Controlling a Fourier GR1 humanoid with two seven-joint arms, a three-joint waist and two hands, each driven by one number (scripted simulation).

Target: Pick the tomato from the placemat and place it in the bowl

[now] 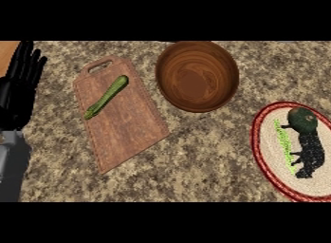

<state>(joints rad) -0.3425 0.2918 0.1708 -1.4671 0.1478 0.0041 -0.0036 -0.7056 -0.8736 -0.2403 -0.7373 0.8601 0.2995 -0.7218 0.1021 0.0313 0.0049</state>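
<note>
A dull green tomato with a red patch (302, 118) lies at the far end of the oval red-rimmed placemat (266, 156) on the right. A black animal is printed on the mat just nearer than the tomato. Its legs point left. The brown wooden bowl (220, 97) stands at the back centre, left of the mat, with nothing showing in it. At the left edge my left hand (17, 90) rests open, fingers up.
A wooden cutting board (129, 130) lies left of the bowl, with a green zucchini (106, 97) on its far half. A thin green line (282, 144) runs along the mat beside the printed black animal. Speckled granite counter (196, 166) lies between board and mat.
</note>
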